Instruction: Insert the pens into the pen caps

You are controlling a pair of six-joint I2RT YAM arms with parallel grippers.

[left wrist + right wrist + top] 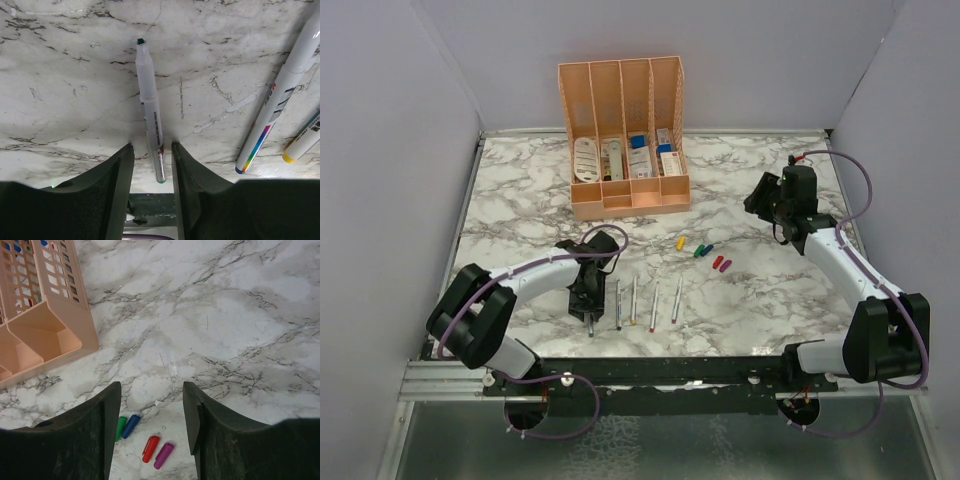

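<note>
Five pens lie in a row on the marble table. My left gripper (588, 292) is low over the leftmost one, the green-tipped pen (148, 105). Its jaws are open and stand on either side of the pen's rear end with gaps, and the pen lies flat. The other pens (634, 300) lie to its right; a blue-ended pen (280, 100) and a yellow-ended pen (301, 144) show in the left wrist view. The caps lie mid-table: yellow (680, 243), green (121, 427), blue (131, 425), red (150, 448), magenta (164, 455). My right gripper (151, 390) is open, empty and raised at the back right (762, 196).
A peach organiser (625, 135) with stubby white and blue items stands at the back centre; its corner shows in the right wrist view (45, 315). Grey walls close in the table on the left, back and right.
</note>
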